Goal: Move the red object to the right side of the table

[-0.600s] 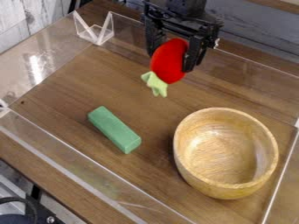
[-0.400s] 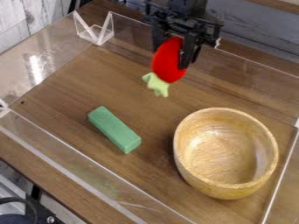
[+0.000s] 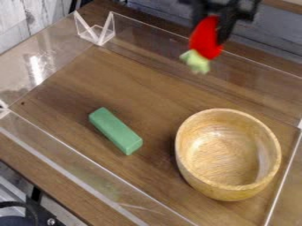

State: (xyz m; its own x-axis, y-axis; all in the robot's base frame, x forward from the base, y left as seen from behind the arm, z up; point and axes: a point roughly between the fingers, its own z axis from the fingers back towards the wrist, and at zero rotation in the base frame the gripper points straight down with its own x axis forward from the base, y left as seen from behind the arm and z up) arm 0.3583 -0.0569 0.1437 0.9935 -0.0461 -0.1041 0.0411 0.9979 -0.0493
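The gripper [image 3: 220,16], partly cropped by the top edge of the view, is pinching the red toy fruit [image 3: 206,37] between its jaws and holding it in the air above the far right part of the wood-grain table [image 3: 154,93], pale green leafy tip [image 3: 196,60] hanging downward. A green rectangular block [image 3: 116,130] is lying left of centre; a round wooden bowl [image 3: 228,152] is sitting at front right.
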